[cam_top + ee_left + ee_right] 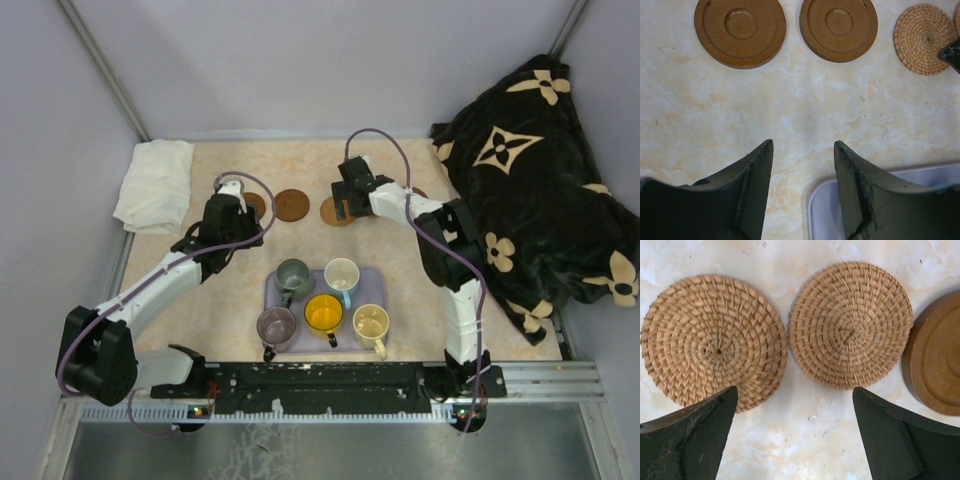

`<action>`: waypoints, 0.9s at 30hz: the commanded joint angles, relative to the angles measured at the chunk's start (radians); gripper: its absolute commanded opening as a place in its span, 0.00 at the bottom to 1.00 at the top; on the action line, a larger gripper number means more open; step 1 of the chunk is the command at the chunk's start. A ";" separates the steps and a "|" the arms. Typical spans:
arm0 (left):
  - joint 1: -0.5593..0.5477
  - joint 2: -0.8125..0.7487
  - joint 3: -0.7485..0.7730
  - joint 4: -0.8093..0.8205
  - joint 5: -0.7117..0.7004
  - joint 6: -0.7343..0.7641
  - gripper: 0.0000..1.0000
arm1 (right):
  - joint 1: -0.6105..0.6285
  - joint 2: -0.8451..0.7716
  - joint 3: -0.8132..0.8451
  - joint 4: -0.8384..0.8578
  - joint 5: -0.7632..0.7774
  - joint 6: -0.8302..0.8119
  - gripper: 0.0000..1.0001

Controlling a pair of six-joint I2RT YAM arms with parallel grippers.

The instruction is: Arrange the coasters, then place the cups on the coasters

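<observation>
Our left gripper [803,147] hangs half open and empty, near two wooden coasters [740,30]. Mid-table, five cups [323,313] stand in the lavender tray [372,288]. Our right gripper [795,392] gapes wide, empty, over two woven coasters [850,322], seemingly touching neither.

You have five cups [323,314] grouped on the lavender tray [372,285], near centre. Farther back lies the row of coasters [291,205] — left gripper [232,190] and right gripper [345,205] hover over it.
</observation>
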 commanded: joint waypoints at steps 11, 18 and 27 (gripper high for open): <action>-0.004 -0.056 -0.009 0.032 0.047 0.005 0.58 | 0.008 -0.246 0.035 -0.007 0.007 -0.036 0.93; -0.019 -0.011 0.012 0.131 0.163 0.071 0.40 | -0.018 -0.363 -0.056 0.010 0.097 0.008 0.30; -0.079 0.250 0.218 0.221 0.329 0.171 0.11 | -0.090 -0.508 -0.254 0.133 0.096 0.008 0.00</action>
